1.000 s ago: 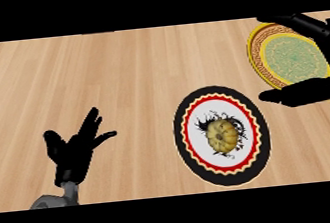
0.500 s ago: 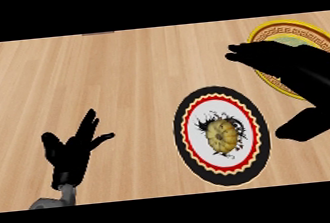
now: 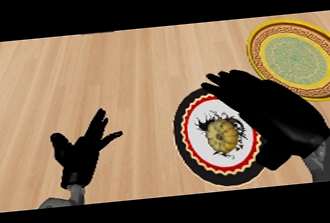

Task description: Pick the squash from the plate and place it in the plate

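A small yellow ribbed squash [image 3: 223, 134] lies in the middle of a plate with a black rim and a red ring [image 3: 192, 151]. My right hand [image 3: 275, 112] hangs open over that plate's right side, fingers straight and pointing to the upper left, just right of the squash and hiding part of the rim. A second plate, yellow with a green centre [image 3: 293, 59], sits at the upper right. My left hand [image 3: 82, 149] rests open at the lower left, fingers up.
Bare wooden counter [image 3: 105, 74] stretches across the left and the top of the view.
My right hand has swung left from the yellow plate to above the black-rimmed plate, uncovering the yellow plate. The squash and my left hand have stayed put.
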Robot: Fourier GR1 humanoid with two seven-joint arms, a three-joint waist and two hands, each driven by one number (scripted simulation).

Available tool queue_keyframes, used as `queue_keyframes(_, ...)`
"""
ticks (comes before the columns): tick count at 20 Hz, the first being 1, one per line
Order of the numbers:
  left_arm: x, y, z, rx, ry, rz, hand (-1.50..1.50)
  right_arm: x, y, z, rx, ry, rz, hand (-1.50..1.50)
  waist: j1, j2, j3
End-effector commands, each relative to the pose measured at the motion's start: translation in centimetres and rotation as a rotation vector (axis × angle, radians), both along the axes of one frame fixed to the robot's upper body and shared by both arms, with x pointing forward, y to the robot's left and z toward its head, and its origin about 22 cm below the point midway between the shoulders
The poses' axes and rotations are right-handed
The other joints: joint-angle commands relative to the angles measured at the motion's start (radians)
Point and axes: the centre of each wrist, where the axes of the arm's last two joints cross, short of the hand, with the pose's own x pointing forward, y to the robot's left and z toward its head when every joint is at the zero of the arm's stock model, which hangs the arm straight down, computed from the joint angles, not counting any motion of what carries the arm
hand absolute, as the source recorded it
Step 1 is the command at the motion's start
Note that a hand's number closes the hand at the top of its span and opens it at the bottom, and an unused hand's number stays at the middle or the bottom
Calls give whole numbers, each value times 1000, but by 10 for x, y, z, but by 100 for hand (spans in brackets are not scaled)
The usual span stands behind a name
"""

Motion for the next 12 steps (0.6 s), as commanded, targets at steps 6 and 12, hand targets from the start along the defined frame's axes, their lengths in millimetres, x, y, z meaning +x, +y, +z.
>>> queue_keyframes(6, -8, 41, -8, 60, 56, 54, 0, -3, 8, -34, -93, 62, -82, -150, 5, 3, 3)
queue_keyframes(12, -13, 21, -28, 82, 48, 51, 0, -18, 34, -63, -94, 98, -55, -150, 6, 3, 3)
